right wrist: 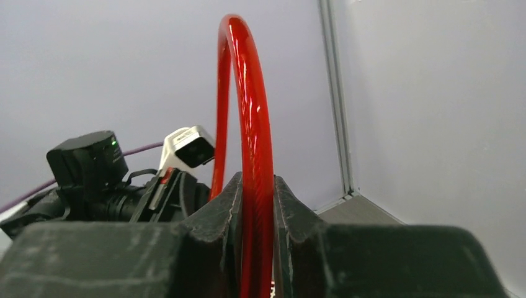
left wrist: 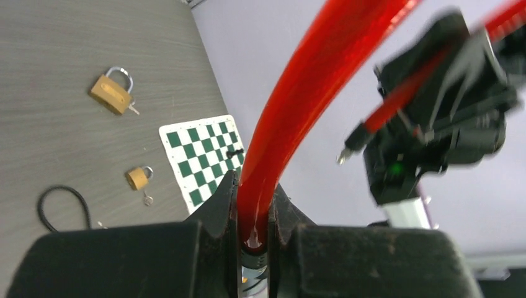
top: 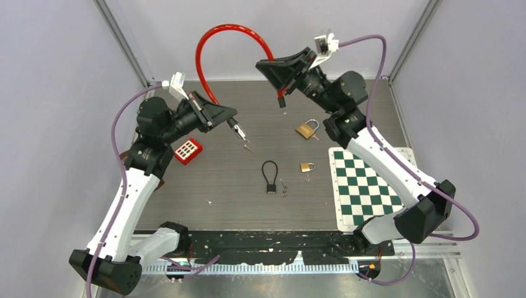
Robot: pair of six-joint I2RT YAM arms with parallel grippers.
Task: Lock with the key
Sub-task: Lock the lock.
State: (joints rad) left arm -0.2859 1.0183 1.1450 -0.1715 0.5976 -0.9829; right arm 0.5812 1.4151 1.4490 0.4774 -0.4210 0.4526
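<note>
Both arms are up off the table (top: 217, 180) right now, and the red cable lock (top: 229, 28) is arching high between them, well above the wood. The left gripper (top: 231, 118) is clenching one leg of that cable; from its wrist view the fingers (left wrist: 231, 186) are pressing tight against the red sheath on both sides. Below that grip the dark lock body (top: 236, 130) is sticking out at a slant, and a small key (top: 247, 148) is dangling from it high above the tabletop.

Over on the right, the right gripper (top: 268, 63) is also clamping the cable, jaws squeezing it from either side in its own camera. The free end is hanging down beneath it, with the metal tip (top: 282, 103) pointing at the table and touching nothing. Tip and lock body are sitting well apart.

Down on the surface, a large brass padlock (top: 305, 130) is lying near the right arm, a small brass padlock (top: 306, 167) is resting nearer the middle, and a black cable lock (top: 270, 177) is lying beside some loose keys (top: 284, 188). A green checkered mat (top: 366, 186) is covering the right side, and a red block (top: 188, 150) is sitting by the left arm.
</note>
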